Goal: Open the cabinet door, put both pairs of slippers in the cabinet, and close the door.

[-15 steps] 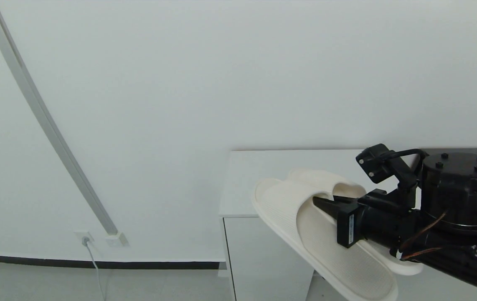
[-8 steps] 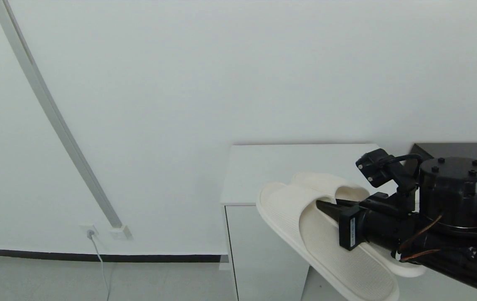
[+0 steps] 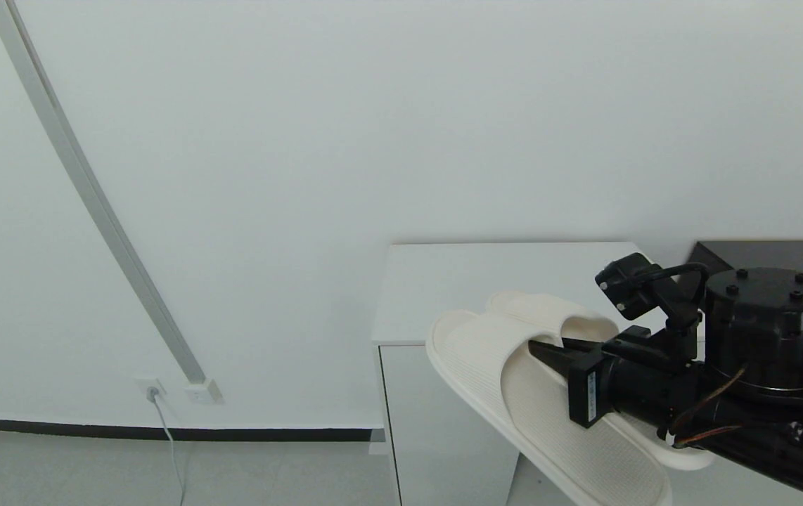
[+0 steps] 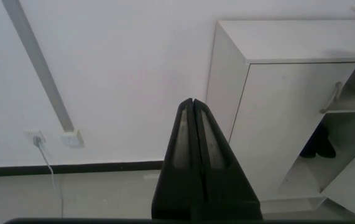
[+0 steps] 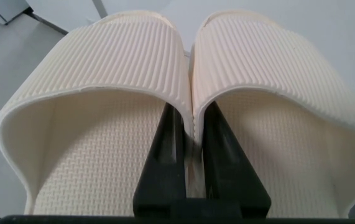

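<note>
I am gripping the cream slippers (image 3: 475,355) in the right gripper (image 3: 549,349), its fingers clenched on the two inner strap walls, which are pressed together. The pair is hanging in the air in front of the white cabinet (image 3: 479,281). The toes are pointing away from the wrist toward the cabinet's left front corner, and the long axis is running along the gripper, toes tilting up. I am judging the open shelves (image 4: 351,102) to lie further right (something dark (image 4: 322,144) is sitting inside). The left gripper (image 4: 193,109) is hanging closed on nothing.
</note>
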